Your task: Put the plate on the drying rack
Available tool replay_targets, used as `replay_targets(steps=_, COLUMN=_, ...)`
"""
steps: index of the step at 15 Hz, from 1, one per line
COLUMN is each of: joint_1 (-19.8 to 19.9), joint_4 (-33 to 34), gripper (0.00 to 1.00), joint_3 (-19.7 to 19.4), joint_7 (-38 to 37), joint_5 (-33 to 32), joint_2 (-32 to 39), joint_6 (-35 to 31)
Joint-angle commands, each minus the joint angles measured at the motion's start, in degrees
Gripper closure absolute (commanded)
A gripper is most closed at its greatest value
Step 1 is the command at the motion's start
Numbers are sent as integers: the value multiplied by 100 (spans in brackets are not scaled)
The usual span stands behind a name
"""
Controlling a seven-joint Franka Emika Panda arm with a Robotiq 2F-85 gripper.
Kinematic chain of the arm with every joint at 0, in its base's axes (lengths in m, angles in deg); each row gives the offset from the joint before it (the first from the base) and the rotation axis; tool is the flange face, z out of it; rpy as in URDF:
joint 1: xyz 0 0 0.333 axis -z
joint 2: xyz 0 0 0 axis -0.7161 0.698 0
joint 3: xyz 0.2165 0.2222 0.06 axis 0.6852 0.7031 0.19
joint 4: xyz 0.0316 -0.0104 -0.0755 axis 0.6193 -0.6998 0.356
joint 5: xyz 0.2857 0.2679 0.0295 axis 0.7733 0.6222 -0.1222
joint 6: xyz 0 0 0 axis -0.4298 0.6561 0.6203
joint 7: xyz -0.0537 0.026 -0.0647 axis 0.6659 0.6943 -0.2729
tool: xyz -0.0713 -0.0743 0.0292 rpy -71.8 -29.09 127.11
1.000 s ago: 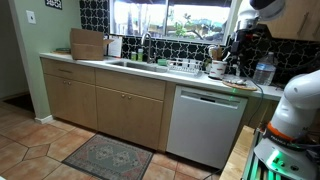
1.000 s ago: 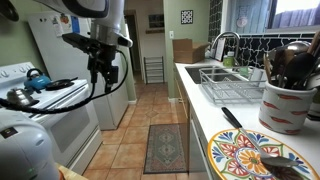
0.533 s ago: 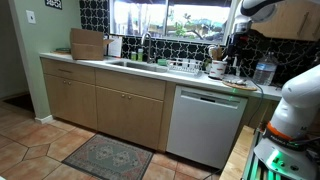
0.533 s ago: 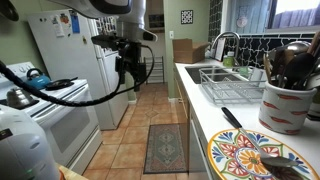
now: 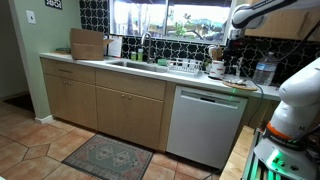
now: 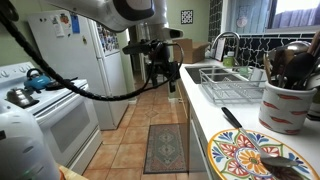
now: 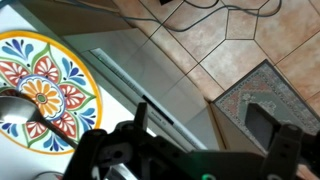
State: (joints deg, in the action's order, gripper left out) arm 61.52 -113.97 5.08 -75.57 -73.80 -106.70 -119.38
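The plate (image 6: 250,155) is round with a bright floral pattern. It lies flat on the counter's near end, and a metal spoon (image 6: 275,162) rests on it. It also shows at the left of the wrist view (image 7: 40,85). The drying rack (image 6: 228,90), a low pale wire rack, sits on the counter beside the sink and also shows in an exterior view (image 5: 186,68). My gripper (image 6: 160,78) hangs in the air over the floor beside the counter, apart from the plate. In the wrist view it (image 7: 212,135) is open and empty.
A crock of utensils (image 6: 286,98) stands by the plate. The spoon's black handle points from the plate toward the rack. The faucet (image 6: 226,42) rises behind the rack. A stove (image 6: 40,95) and a fridge are across the aisle, and a rug lies on the aisle floor. A dishwasher (image 5: 205,125) sits below the counter.
My arm has swung across the aisle from the fridge side toward the counter. The gripper stays open. The plate and rack have not moved.
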Motion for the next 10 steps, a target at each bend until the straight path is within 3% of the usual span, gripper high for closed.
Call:
replay_targets(steps=1, joint_1=233, joint_4=18, gripper=0, joint_3=-3, joint_7=-142, joint_5=-494, joint_2=342, joint_6=-615)
replay_targets(steps=10, joint_1=597, joint_4=-204, gripper=0, joint_3=26, joint_7=-704, joint_5=-1446, joint_2=920, joint_6=-1449)
